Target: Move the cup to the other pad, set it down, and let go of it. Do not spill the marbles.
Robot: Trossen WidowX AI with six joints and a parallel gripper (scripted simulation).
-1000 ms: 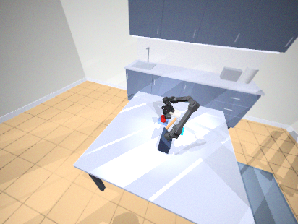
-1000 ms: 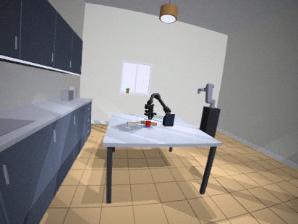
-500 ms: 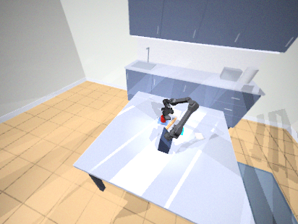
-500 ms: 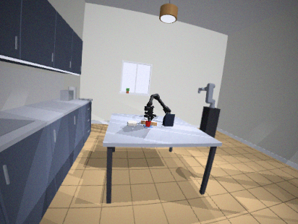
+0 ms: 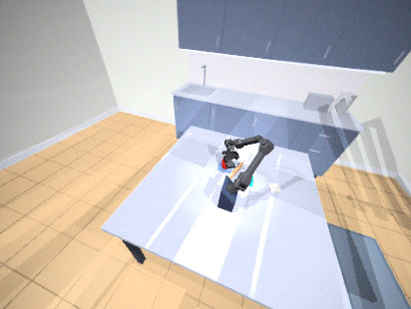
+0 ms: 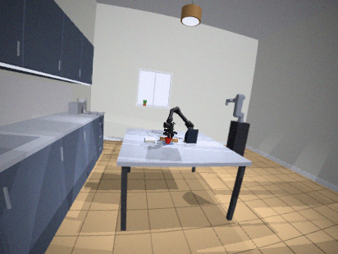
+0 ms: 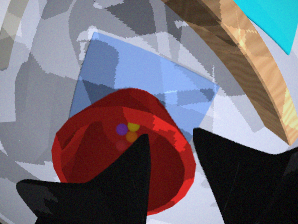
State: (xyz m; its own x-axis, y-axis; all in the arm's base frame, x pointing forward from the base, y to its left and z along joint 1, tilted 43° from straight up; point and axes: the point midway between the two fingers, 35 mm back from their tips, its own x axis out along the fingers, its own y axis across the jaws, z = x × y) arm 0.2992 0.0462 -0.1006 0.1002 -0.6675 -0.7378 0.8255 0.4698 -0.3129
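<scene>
The red cup (image 5: 223, 163) (image 6: 168, 140) (image 7: 62, 150) stands at the blue pad (image 7: 145, 70), covering part of it. Several marbles (image 7: 132, 136) lie inside the cup in the wrist view. My gripper (image 7: 170, 137) is partly open, pointing down at the cup. In the wrist view one finger overlaps the cup's mouth and the other is just outside its right side, with the wall between them. No firm grip shows, and finger contact cannot be told. The cyan pad (image 5: 251, 181) (image 7: 272, 17) is across the wooden bar.
The wooden bar (image 5: 236, 170) (image 6: 175, 140) (image 7: 250, 65) lies between the two pads. A dark upright box (image 5: 226, 195) (image 6: 191, 136) stands by the arm's base. A pale block (image 6: 149, 140) lies on the kitchen side of the table (image 5: 150, 209).
</scene>
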